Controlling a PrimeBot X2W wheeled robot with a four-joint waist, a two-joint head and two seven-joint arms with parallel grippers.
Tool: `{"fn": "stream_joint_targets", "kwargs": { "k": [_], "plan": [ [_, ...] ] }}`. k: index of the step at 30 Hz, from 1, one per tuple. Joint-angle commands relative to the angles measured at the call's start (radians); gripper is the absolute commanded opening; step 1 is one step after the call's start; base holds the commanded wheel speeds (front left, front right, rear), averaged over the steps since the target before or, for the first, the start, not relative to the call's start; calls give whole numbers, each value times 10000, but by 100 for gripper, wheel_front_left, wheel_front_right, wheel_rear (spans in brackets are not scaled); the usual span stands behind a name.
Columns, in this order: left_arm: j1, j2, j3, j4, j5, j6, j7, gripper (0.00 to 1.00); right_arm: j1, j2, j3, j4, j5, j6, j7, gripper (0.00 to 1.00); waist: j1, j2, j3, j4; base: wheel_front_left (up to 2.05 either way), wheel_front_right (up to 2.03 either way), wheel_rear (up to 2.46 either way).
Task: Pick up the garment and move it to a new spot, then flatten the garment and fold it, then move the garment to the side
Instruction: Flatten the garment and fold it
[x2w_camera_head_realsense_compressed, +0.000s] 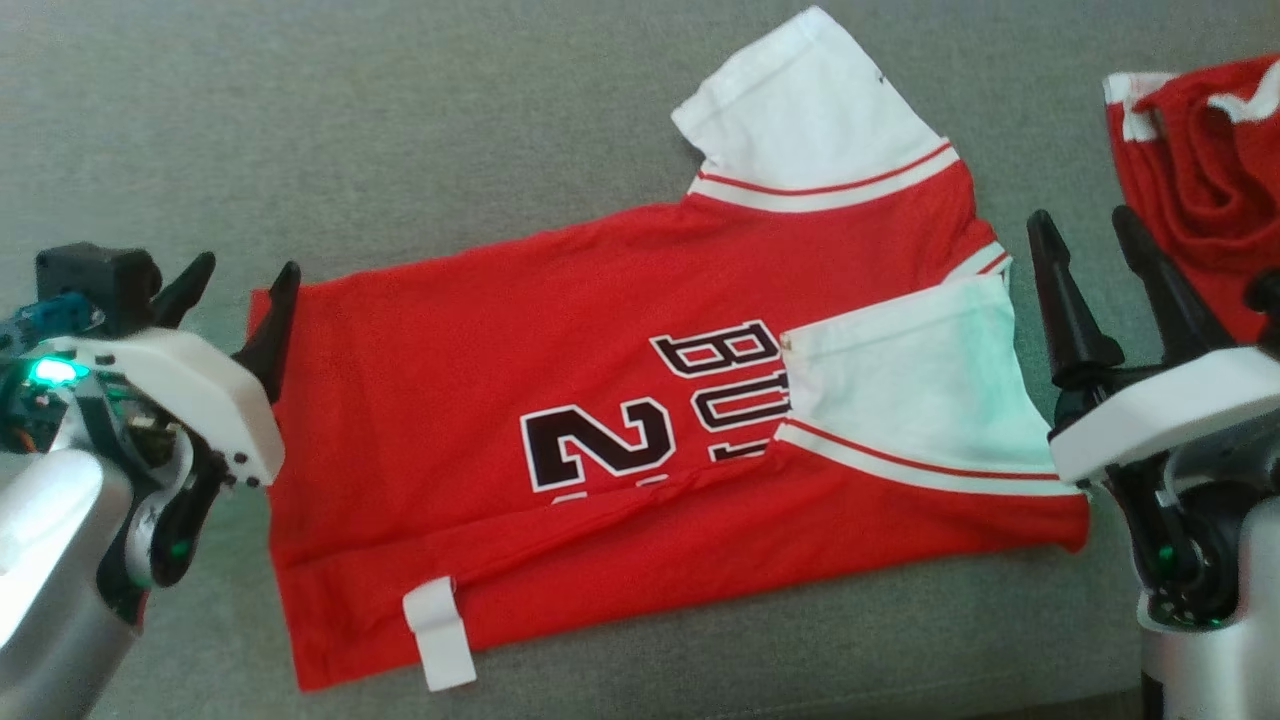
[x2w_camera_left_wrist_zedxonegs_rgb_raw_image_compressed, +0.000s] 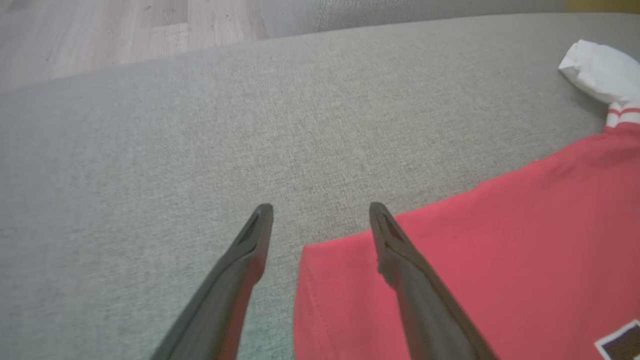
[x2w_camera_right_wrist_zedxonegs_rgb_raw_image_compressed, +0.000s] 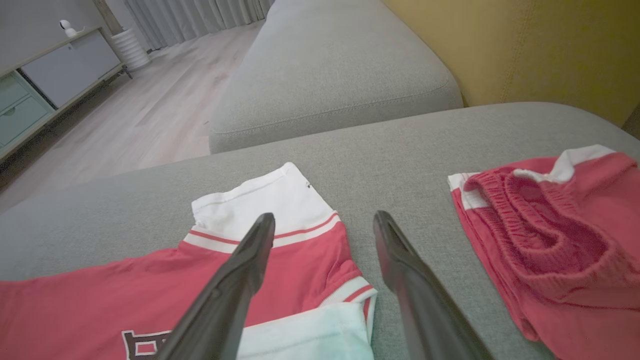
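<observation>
The garment is a red jersey with white sleeves and black lettering, spread on the grey cushion with its near long side folded over and one sleeve lying on the chest. My left gripper stands open at the jersey's hem corner, empty; in the left wrist view one finger is over the red cloth, the other over bare cushion. My right gripper is open and empty just off the collar end of the garment, its fingers above the shoulder and the cushion.
A second red piece with white trim and an elastic waistband lies bunched on the cushion to the right. Another grey cushion and a yellow backrest lie beyond. Wooden floor runs past the cushion's edge.
</observation>
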Motion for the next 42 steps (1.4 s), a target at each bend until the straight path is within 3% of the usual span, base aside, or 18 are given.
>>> {"fn": "stream_joint_targets", "kwargs": {
  "k": [1,9,10,11,14,15,22,31,42],
  "plan": [
    [-350,440,442,-189,-28,-56,-3,100,-258,-93,258,-305,-35,73,-55,100,-3,0,288,-191,0,0,0],
    [69,383,116,0,-67,-187,38,100,-527,-128,230,-166,-69,73,-205,100,-3,0,580,-229,0,0,0],
    [92,385,55,-21,-47,-195,86,94,-544,-128,222,-152,-71,73,-211,100,-3,0,587,-221,0,0,0],
    [102,390,5,-40,-16,-179,135,58,-568,-128,213,-136,-74,73,-213,100,-3,0,590,-209,0,0,0],
    [63,383,-117,-79,77,-172,226,10,-717,-154,246,-72,-103,73,-185,100,-3,0,590,-156,0,0,0],
    [41,341,-97,-93,83,-150,163,0,-813,-176,273,-33,-111,73,-156,100,-3,0,588,-133,0,0,0],
    [-373,-134,-18,-214,273,-118,-483,0,-2500,-724,548,1042,-402,73,460,100,-3,0,631,287,0,0,0],
    [-1016,-1026,-500,-403,696,-380,-1014,0,-5915,-1564,916,4426,-974,73,1920,100,-3,0,1034,1456,0,0,0],
    [-1630,-2097,-988,38,954,-630,-1544,0,-7687,-1655,1060,7706,-1578,73,2212,100,-3,0,1472,2282,0,0,0]
  ]
}}
